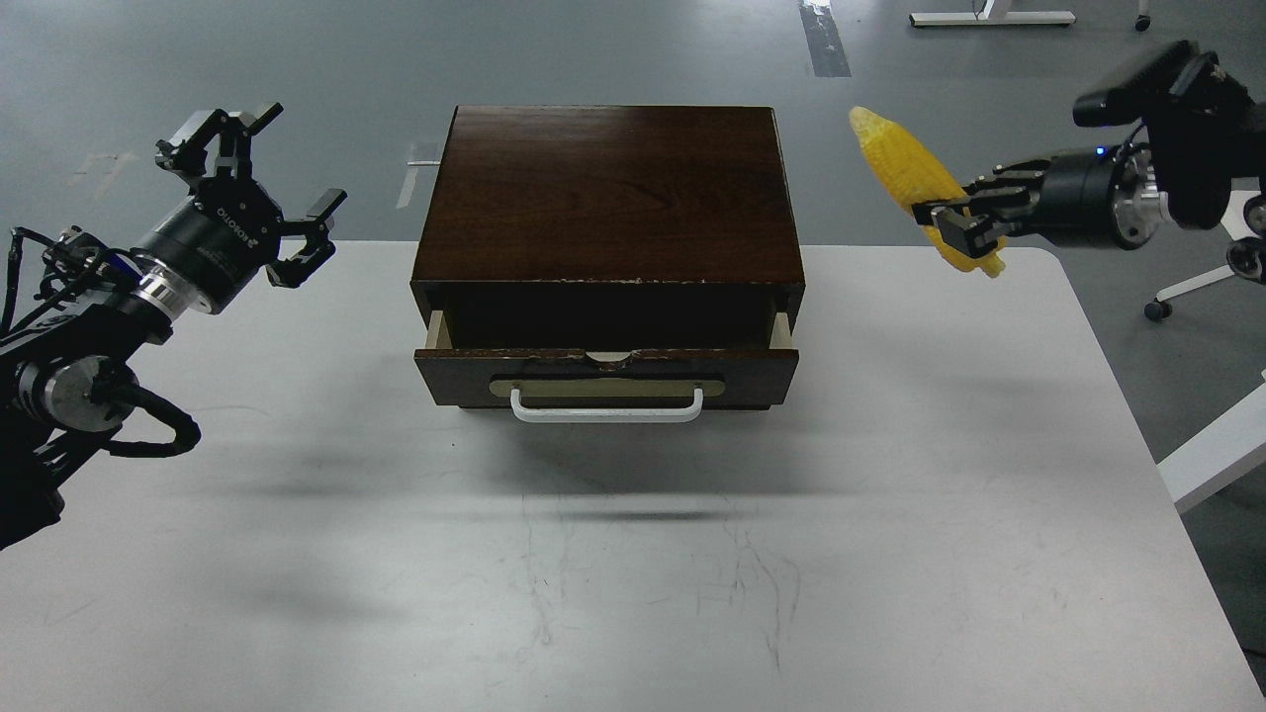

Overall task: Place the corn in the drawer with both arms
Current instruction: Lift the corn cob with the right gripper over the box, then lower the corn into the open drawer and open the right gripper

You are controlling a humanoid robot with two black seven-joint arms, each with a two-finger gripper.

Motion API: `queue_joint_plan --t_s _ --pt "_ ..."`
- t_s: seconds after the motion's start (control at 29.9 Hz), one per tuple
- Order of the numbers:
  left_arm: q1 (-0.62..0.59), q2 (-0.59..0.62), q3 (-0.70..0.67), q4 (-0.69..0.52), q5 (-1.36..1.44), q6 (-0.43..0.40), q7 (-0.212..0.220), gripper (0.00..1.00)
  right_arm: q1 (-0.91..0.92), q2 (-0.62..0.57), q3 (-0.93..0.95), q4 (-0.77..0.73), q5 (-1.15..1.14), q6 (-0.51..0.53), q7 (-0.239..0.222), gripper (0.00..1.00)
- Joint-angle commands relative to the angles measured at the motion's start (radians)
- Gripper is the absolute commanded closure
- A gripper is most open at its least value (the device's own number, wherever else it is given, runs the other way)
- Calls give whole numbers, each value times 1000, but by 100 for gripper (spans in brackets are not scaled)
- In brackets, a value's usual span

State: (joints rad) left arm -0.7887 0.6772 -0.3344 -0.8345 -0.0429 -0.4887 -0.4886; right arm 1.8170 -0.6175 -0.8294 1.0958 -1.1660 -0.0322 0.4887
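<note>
Right hand (957, 222) clamped on the corn (915, 180), gripping near its thick end; corn is up in the air, tip pointing up and away from the hand, toward the cabinet (611, 193). Cabinet sits just left of that hand, drawer (605, 371) below and left of it, pulled partly out, white handle (606, 407) facing front. Left hand (259, 188) spread wide, holding nothing, raised off the surface (633, 554), cabinet to its right. Surface is white with rounded corners and faint scuff marks in the middle near the front. Room: grey floor, tape marks (824, 38) behind the cabinet, white frame leg (992, 17) beyond the right hand, chair caster (1155, 310) below it.
</note>
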Motion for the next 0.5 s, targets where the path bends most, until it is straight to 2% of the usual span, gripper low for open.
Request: queue_joint_plan --t_s 0.0,0.1,0.23,0.47 --pt "-1 1 -2 0 0 0 0 2 175 175 -85 52 101 -5 0 100" --pt "-1 4 -2 -2 0 0 0 2 232 287 -100 68 140 -20 0 100" --pt "-6 16 5 -3 1 0 0 2 243 454 -122 70 129 -148 0 100" --pt "-17 22 3 -2 28 0 0 2 242 617 -211 69 105 -302 0 100"
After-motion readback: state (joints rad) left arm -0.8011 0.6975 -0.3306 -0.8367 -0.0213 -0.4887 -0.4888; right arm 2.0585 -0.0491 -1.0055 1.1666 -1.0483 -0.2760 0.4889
